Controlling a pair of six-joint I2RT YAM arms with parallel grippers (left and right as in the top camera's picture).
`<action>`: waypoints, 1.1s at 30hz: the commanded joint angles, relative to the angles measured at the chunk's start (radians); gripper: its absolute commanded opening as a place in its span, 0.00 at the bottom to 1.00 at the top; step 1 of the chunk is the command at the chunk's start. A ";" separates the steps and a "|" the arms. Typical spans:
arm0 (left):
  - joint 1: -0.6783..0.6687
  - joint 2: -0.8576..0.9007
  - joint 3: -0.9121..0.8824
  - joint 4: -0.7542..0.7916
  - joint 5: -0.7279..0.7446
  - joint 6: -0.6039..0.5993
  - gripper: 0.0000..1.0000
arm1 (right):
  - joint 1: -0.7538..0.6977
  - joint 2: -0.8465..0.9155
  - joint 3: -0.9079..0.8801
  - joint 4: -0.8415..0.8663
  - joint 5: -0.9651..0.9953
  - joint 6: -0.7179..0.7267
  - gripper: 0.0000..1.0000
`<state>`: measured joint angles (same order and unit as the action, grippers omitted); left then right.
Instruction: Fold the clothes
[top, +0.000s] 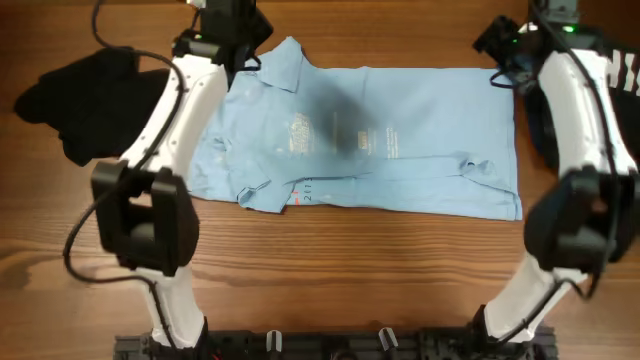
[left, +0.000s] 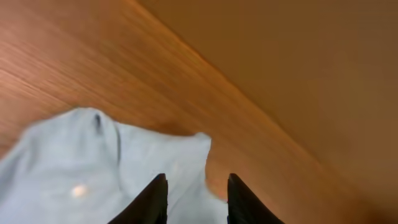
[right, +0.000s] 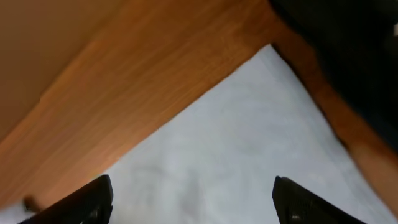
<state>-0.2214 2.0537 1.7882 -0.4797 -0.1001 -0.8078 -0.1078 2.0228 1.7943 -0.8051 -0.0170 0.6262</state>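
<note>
Overhead: fixed high above the table (top: 330, 250), facing straight down. It takes in the whole shirt (top: 400, 130), with both arms based on the shirt's near side.

Left wrist: close and low over the shirt's far corner on the left arm's side, facing past the left gripper (left: 197, 182) to the table's far edge.

Right wrist: close over the shirt's opposite far corner, facing past the right gripper (right: 191, 186).

Each wrist view shares its shirt corner with the overhead view.

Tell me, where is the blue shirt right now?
In the overhead view the blue shirt lies spread across the middle of the table, with a black garment just to its left.
</note>
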 joint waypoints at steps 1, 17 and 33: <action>0.003 0.093 0.023 0.032 -0.049 -0.218 0.30 | -0.001 0.051 0.016 0.042 0.042 0.109 0.82; 0.006 0.292 0.023 0.114 -0.063 -0.362 0.36 | -0.001 0.132 0.015 0.168 0.108 0.161 0.83; 0.041 0.304 0.023 -0.004 -0.045 -0.349 0.47 | -0.001 0.139 0.015 0.165 0.107 0.133 0.83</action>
<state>-0.1879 2.3356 1.7966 -0.4904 -0.1444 -1.1683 -0.1078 2.1460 1.7954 -0.6415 0.0654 0.7654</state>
